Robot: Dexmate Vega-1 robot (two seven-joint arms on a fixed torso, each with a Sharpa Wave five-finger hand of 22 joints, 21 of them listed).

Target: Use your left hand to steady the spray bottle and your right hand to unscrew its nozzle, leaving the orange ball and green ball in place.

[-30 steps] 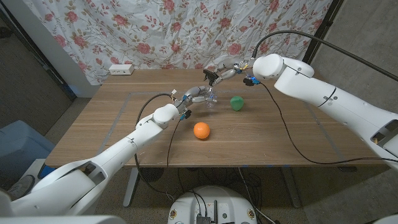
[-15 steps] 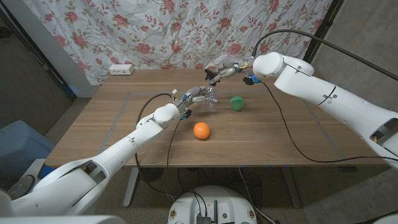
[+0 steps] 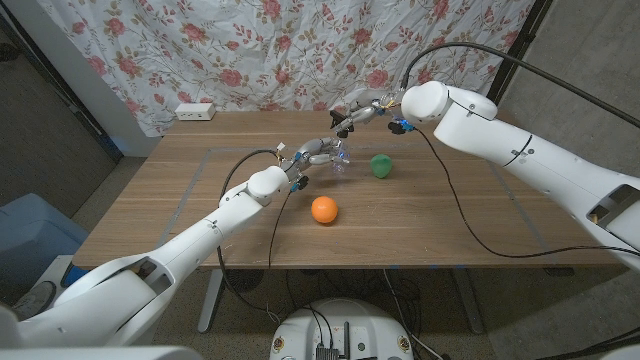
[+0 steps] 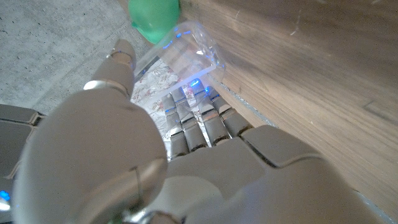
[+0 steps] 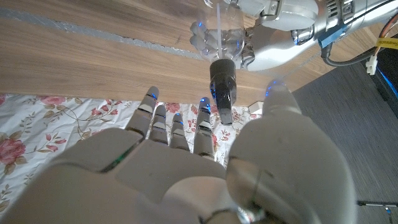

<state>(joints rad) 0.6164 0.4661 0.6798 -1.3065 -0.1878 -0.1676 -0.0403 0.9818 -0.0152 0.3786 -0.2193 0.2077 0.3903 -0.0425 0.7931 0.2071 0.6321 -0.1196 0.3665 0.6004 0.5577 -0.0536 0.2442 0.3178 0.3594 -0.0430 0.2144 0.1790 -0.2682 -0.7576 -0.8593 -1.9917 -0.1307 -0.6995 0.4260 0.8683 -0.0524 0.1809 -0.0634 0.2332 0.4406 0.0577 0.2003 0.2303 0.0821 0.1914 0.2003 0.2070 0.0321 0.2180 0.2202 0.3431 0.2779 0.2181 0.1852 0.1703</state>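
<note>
A clear spray bottle [image 3: 339, 162] is held above the wooden table [image 3: 450, 220], and my left hand [image 3: 316, 152] grips its body from the left side. The left wrist view shows my fingers [image 4: 198, 121] wrapped around the clear bottle [image 4: 186, 57], with the green ball [image 4: 154, 18] beyond it. The black nozzle [image 3: 343, 121] sits at the bottle's top, and my right hand [image 3: 368, 112] is open around it. In the right wrist view the nozzle [image 5: 222, 92] lies between my fingertips [image 5: 204, 111] and thumb, over the bottle [image 5: 221, 36]. Right of the bottle is the green ball [image 3: 381, 165]; the orange ball [image 3: 323, 209] lies nearer me.
A white power strip [image 3: 195, 111] lies at the table's far left edge, under a floral curtain [image 3: 250, 50]. Black cables [image 3: 460, 215] trail from both arms over the table. A blue bin [image 3: 30, 240] stands left of the table.
My right arm has edged slightly to the left, its hand still open around the nozzle. My left hand, the bottle and both balls have stayed where they were.
</note>
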